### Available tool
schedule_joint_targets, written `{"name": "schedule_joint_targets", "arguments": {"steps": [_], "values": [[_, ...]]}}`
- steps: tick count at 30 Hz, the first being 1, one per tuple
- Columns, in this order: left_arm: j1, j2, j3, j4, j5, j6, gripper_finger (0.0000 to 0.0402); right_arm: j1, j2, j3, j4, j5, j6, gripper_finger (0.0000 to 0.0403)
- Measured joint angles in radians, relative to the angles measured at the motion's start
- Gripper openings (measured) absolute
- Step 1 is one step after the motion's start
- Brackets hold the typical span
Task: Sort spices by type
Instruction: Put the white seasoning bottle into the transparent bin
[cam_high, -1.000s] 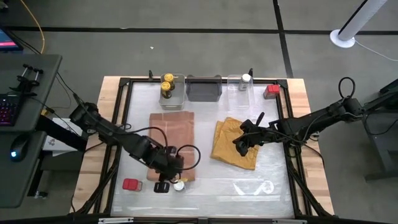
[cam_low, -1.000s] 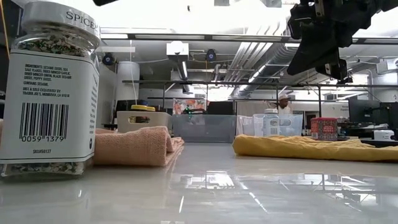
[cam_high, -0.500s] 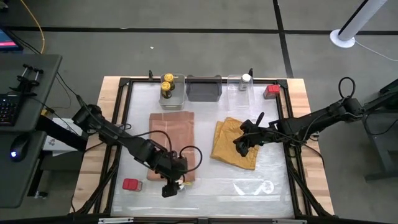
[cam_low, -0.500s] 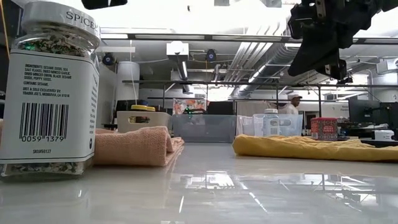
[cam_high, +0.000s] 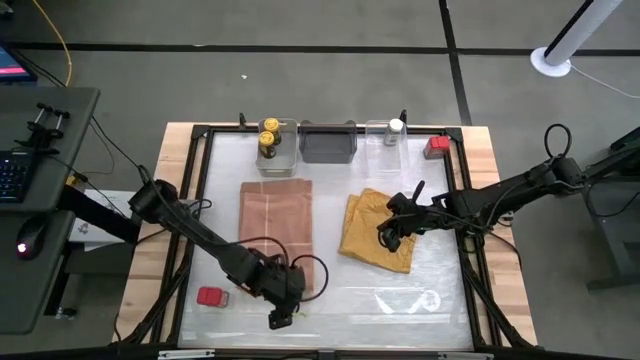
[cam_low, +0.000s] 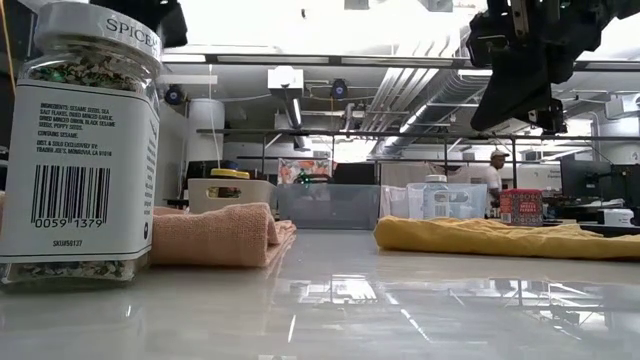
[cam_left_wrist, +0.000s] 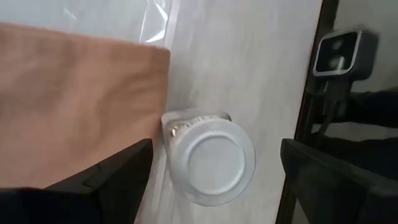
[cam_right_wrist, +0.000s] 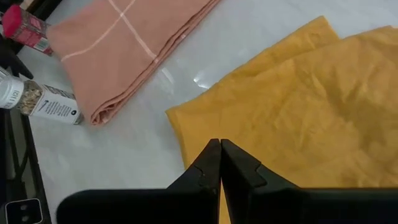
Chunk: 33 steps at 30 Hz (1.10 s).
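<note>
**Left arm shifts toward the near edge, over the stray shaker**

Since a second ago the left arm has swung nearer along the tabletop (cam_high: 440, 280). Its pincer (cam_high: 282, 312) now hangs at the near edge, just off the near right corner of the pink cloth (cam_high: 275, 225). The right arm has hardly stirred.

Two folded cloths take up the middle of the tabletop, the pink one on the left and the mustard cloth (cam_high: 365, 250) on the right. Three bins stand in a row along the far edge.

The left bin (cam_high: 285, 152) already holds both yellow-lidded jars (cam_high: 268, 135), so that type looks finished. The dark middle bin (cam_high: 327, 142) appears to hold nothing. The clear right bin (cam_high: 378, 131) has one white-topped shaker (cam_high: 395, 128) in it.

One red tin (cam_high: 436, 146) stands just right of that clear bin, outside it. The other red tin (cam_high: 210, 296) lies well apart at the near left.

The second shaker (cam_left_wrist: 211, 163) stands upright at the near edge. The left wrist view shows it right under the left pincer, whose fingers are spread wide on either side without touching it.

The right pincer (cam_right_wrist: 219, 149) hovers over the mustard cloth with its fingers pressed together, holding nothing.

By my reckoning one type is sorted. The near shaker, apparently next to be picked up, has yet to join its twin, and the two red tins remain to be brought together.
</note>
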Motion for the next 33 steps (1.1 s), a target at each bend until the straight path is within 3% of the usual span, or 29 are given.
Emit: {"name": "schedule_joint_targets", "arguments": {"steps": [12, 15, 19, 25, 33], "values": [[-0.015, 0.07, 0.0, -0.014, -0.056, -0.018, 0.0327, 0.0, 0.0, 0.0, -0.006, 0.0, 0.0, 0.0002], [-0.015, 0.07, 0.0, -0.021, -0.061, -0.017, 0.0275, 0.0, 0.0, 0.0, -0.008, 0.0, 0.0, 0.0002], [-0.014, 0.057, 0.005, -0.034, -0.049, -0.003, 0.016, 0.0, 0.0, 0.0, 0.001, 0.0, 0.0, 0.0002], [0.008, -0.05, 0.08, -0.082, -0.085, 0.091, 0.0168, 0.024, -0.015, 0.003, 0.182, -0.027, -0.133, 0.0002], [0.15, -0.267, 0.147, -0.182, -0.369, 0.273, 0.0168, 0.006, -0.035, 0.092, 0.394, -0.047, -0.325, 0.0002]]}}
